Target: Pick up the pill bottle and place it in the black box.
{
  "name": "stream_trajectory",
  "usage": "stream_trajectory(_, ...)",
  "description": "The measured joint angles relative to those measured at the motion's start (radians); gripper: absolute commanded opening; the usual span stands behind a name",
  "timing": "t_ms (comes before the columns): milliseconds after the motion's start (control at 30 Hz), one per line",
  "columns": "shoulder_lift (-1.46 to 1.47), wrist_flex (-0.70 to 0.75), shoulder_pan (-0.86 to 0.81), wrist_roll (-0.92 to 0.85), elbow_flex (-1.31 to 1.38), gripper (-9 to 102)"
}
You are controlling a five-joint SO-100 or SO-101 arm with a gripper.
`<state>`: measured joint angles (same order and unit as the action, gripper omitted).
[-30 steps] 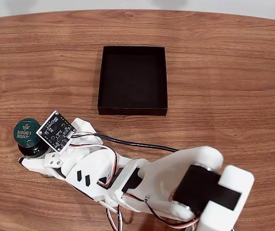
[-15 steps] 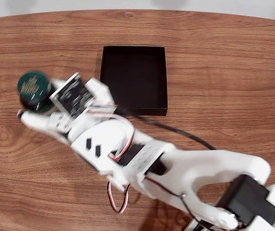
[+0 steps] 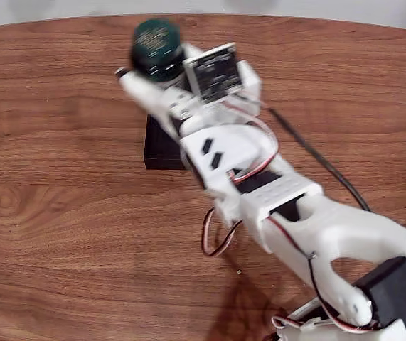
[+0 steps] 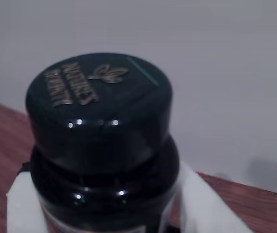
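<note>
The pill bottle (image 3: 157,47), dark green with a printed round cap, hangs raised in the air, held by my gripper (image 3: 156,67), which is shut on its body. In the wrist view the pill bottle (image 4: 99,141) looms large, with white fingers (image 4: 196,204) pressed on both sides below the cap. The black box (image 3: 161,145) lies mostly hidden under my white arm; a corner of it shows at the left of the arm. The bottle is up over the box's far left part in the fixed view.
The wooden table (image 3: 60,213) spreads wide to the left and front. A black cable (image 3: 316,160) runs along the arm's right side. A pale wall (image 4: 216,73) stands behind the table's far edge.
The arm has lifted the bottle off the table at the left and swung it up and to the right, over the black box, which it now covers.
</note>
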<state>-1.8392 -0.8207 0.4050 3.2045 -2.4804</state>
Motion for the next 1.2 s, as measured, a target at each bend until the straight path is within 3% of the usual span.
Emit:
stream_trajectory(300, 0.141, -0.107, -0.152, -0.017, 0.000, 8)
stream_trajectory(933, 0.439, -0.331, -0.164, -0.017, 0.002, 8)
stream_trajectory(1200, 0.492, -0.356, -0.112, -0.017, -0.028, 8)
